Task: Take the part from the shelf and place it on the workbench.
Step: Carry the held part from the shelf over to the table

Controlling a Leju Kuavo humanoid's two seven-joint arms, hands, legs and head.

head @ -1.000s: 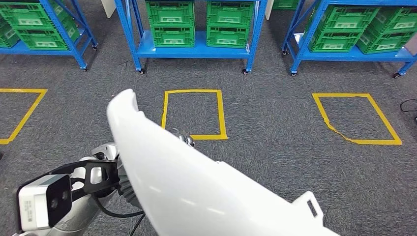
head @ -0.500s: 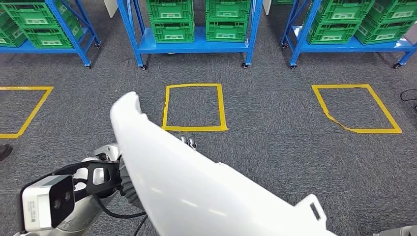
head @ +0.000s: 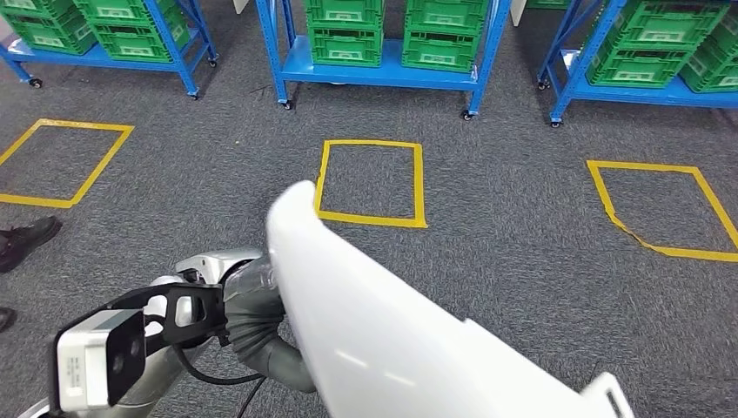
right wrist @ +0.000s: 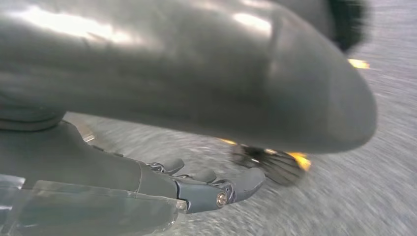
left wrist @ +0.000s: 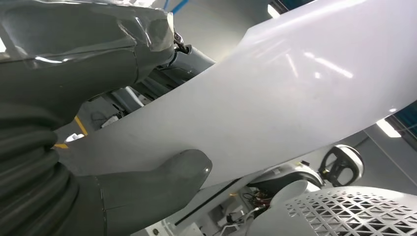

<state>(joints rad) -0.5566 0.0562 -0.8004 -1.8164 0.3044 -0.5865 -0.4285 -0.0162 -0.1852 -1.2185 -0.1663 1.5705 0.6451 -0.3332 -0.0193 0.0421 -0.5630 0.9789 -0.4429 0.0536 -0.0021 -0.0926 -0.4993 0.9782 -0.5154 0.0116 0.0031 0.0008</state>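
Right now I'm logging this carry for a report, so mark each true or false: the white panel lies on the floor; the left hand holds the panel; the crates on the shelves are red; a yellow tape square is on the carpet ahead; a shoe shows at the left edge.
1. The white panel lies on the floor. False: it is held up above the carpet.
2. The left hand holds the panel. True.
3. The crates on the shelves are red. False: green.
4. A yellow tape square is on the carpet ahead. True.
5. A shoe shows at the left edge. True.
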